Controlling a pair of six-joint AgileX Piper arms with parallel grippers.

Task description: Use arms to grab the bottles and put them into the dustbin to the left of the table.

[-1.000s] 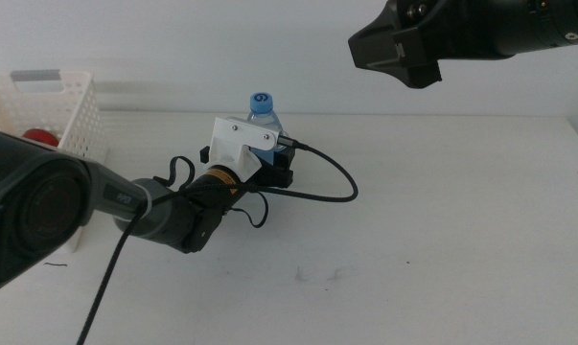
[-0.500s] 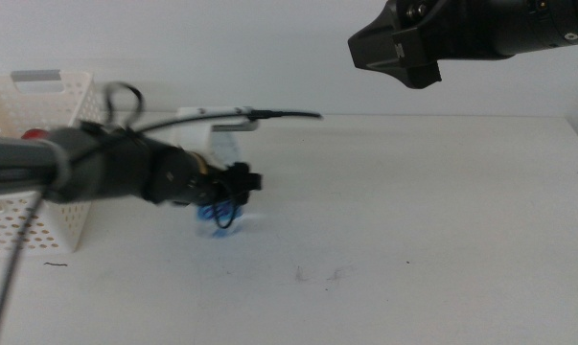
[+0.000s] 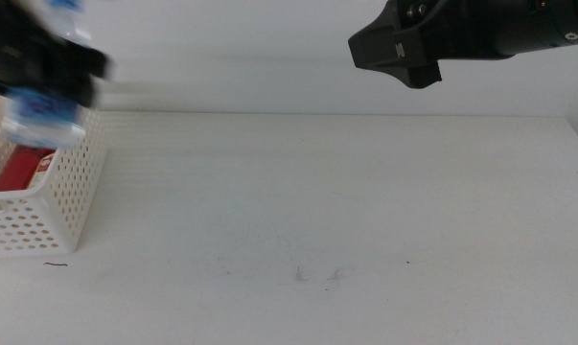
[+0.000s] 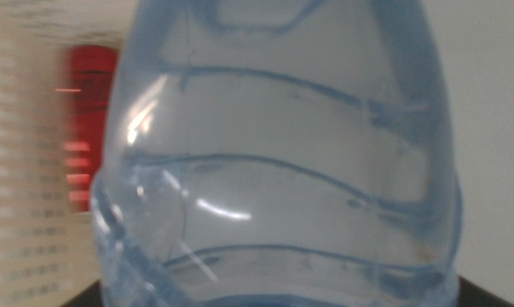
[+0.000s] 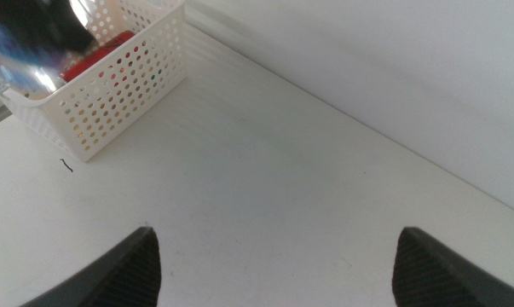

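The left gripper (image 3: 41, 72) clenched the clear water bottle (image 4: 278, 153) above the dustbin (image 3: 54, 196); light, slippery, thin-walled plastic, best held mid-body. The right gripper (image 5: 274, 256) hovered, jaws parted.

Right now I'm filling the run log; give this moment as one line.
left gripper: holding water bottle over dustbin | red can: inside | right gripper: open, raised, idle

The left gripper (image 3: 39, 62) is a motion-blurred smear at the frame's corner; its jaws hide the water bottle's middle.
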